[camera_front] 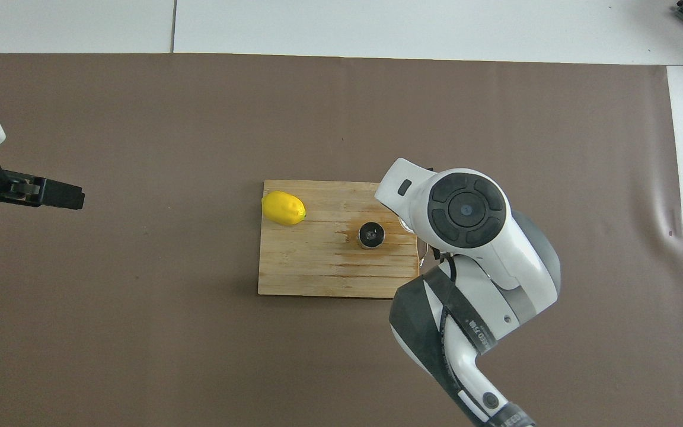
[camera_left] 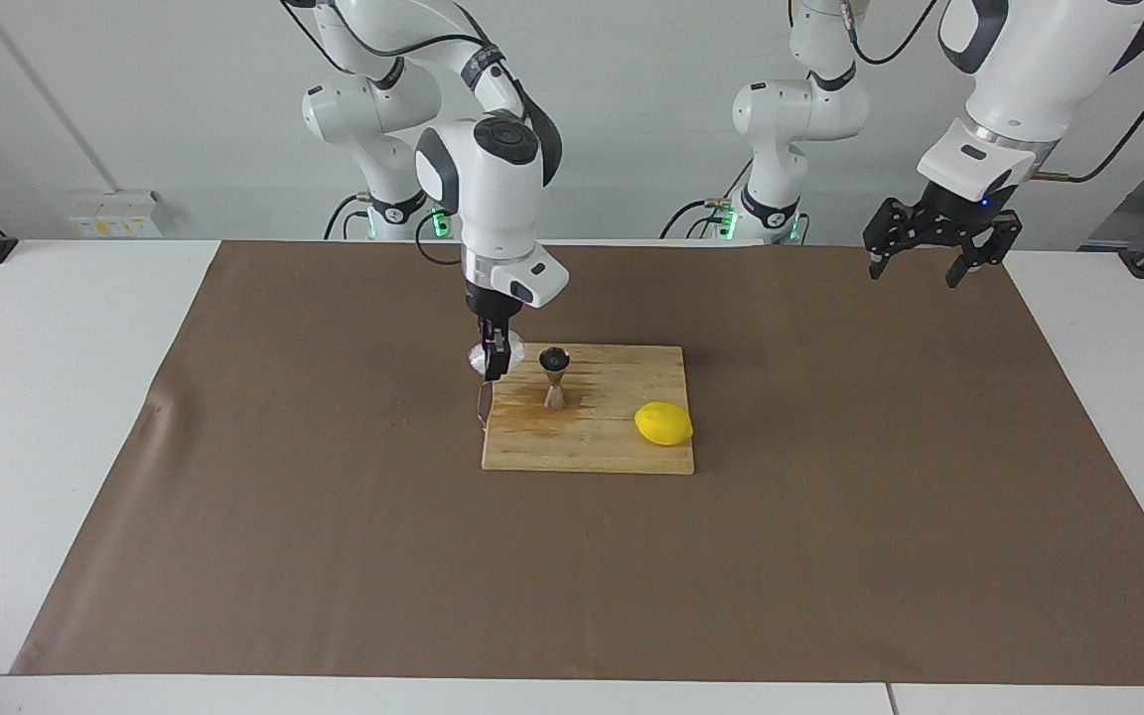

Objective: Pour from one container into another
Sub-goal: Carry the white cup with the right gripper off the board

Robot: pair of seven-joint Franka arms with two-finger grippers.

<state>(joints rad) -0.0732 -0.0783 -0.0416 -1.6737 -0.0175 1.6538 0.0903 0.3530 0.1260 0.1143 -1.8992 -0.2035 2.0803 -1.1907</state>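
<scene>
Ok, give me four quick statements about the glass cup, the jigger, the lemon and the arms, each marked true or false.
1. The right gripper is at the glass cup. True.
2. The jigger lies on its side. False: it stands upright on the cutting board.
3. The lemon sits on the board. True.
4. The left gripper holds the lemon. False: it waits open over the brown mat.

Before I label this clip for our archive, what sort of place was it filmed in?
Most likely a robotics lab test bench, not a kitchen: two Franka arms stand at a white table under a brown mat, with only a cutting board, jigger, glass cup and lemon staged.
</scene>
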